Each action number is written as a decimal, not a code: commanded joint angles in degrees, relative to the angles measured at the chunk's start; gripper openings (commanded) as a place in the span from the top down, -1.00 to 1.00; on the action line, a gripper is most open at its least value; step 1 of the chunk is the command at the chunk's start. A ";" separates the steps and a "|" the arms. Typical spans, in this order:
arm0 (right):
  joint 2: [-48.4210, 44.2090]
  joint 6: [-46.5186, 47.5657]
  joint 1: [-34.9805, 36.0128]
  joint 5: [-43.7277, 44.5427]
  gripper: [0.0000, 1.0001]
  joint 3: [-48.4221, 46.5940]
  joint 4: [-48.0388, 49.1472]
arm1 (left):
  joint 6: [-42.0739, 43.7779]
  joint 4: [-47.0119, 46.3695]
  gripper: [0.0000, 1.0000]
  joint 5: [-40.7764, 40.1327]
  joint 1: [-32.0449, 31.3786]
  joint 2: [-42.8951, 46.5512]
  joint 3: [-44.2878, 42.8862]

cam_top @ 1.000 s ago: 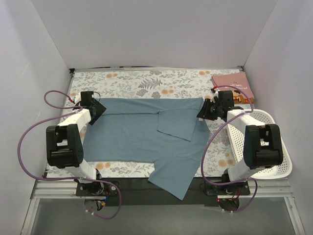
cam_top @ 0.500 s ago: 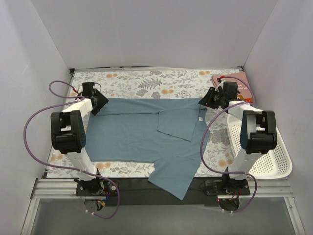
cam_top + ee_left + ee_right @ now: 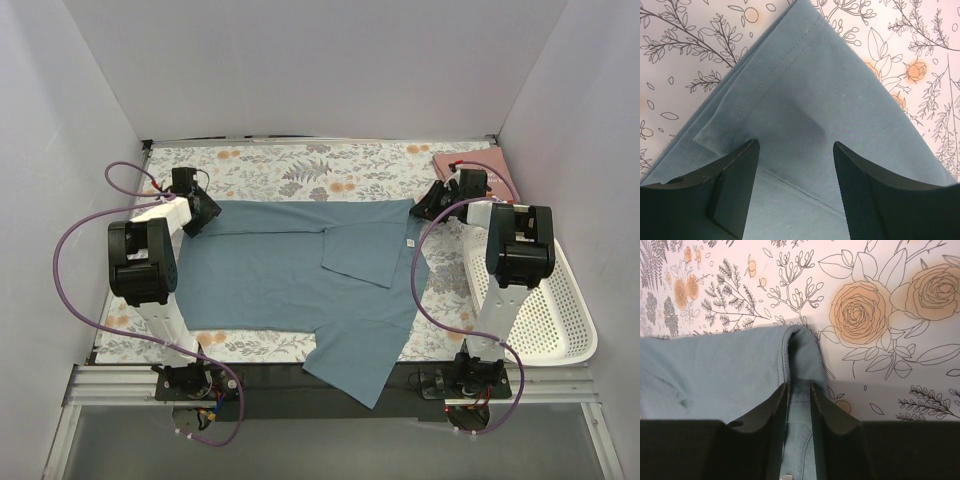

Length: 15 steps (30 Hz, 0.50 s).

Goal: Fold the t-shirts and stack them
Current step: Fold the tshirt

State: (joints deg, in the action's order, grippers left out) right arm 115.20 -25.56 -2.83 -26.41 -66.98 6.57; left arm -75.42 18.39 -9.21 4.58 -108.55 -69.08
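The teal-blue t-shirt (image 3: 290, 275) lies spread on the floral cloth, one sleeve folded onto its middle and the other hanging over the near edge. My left gripper (image 3: 203, 213) is open just above the shirt's far left corner (image 3: 805, 85), with cloth under both fingers. My right gripper (image 3: 427, 203) is at the far right corner, its jaws nearly closed on a raised fold of the teal shirt (image 3: 799, 352). The pink t-shirt (image 3: 487, 166) lies folded at the far right, partly behind the right arm.
A white perforated basket (image 3: 560, 320) stands at the right edge, beside the right arm. The floral table cloth (image 3: 300, 170) covers the table. White walls close in the back and both sides.
Both arms have reached farther back and stretched out. The grippers moved toward the far edge to the shirt's top corners, and the top edge lies much as before.
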 commanded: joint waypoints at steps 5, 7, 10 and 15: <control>-1.55 1.13 -0.16 -0.49 0.37 0.00 0.90 | 1.50 4.02 -0.20 -6.07 0.25 -0.26 -1.32; -1.99 1.39 -0.86 0.22 0.36 0.45 0.82 | 1.85 4.20 -0.19 -7.39 0.78 -0.61 -2.02; -1.38 2.00 -1.04 0.48 0.35 0.18 0.64 | 3.08 5.95 -0.17 -9.94 1.40 -2.71 -4.39; -0.93 4.20 -1.04 1.19 0.35 -1.31 -1.82 | 3.26 8.84 -0.20 -12.15 1.22 -1.41 -6.33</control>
State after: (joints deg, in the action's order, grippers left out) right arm 115.28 -24.14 -3.38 -27.16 -66.98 6.48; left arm -73.25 23.49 -17.23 5.13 -111.33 -73.56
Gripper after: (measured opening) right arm 0.321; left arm 0.588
